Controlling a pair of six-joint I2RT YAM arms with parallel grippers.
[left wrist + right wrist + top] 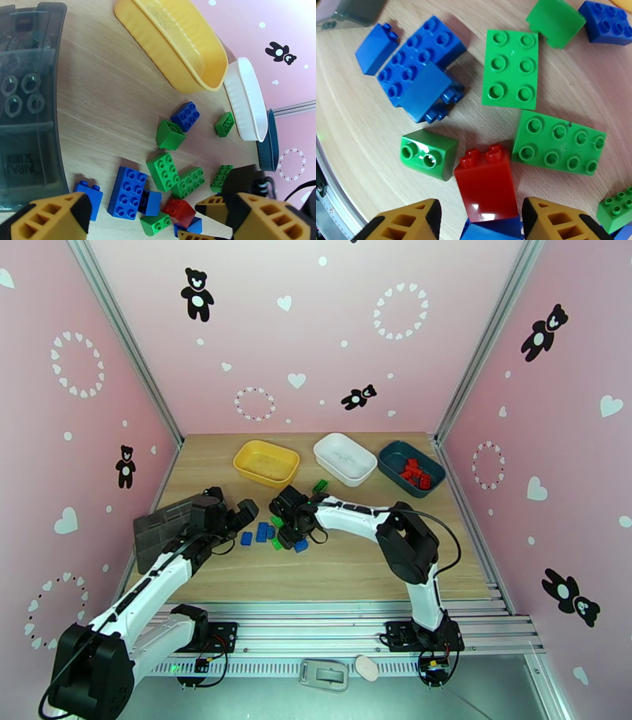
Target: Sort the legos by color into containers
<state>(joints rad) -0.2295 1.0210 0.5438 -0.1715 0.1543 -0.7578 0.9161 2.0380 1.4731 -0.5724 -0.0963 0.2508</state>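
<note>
Right gripper (478,223) spread wide, one finger either side of the red brick (486,183) in the mid-table pile, nothing clamped | left gripper (242,516) parted, holding nothing | brick: light, rigid, glossy, probably slippy; pinch the flat side walls | lying on its side, studs and long axis pointing away from the fingers

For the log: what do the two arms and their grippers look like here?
Left arm and right arm: white links, bulky black joints, thin black cables. Left gripper and right gripper: black bodies, yellow-orange fingers with triangular cut-outs.
</note>
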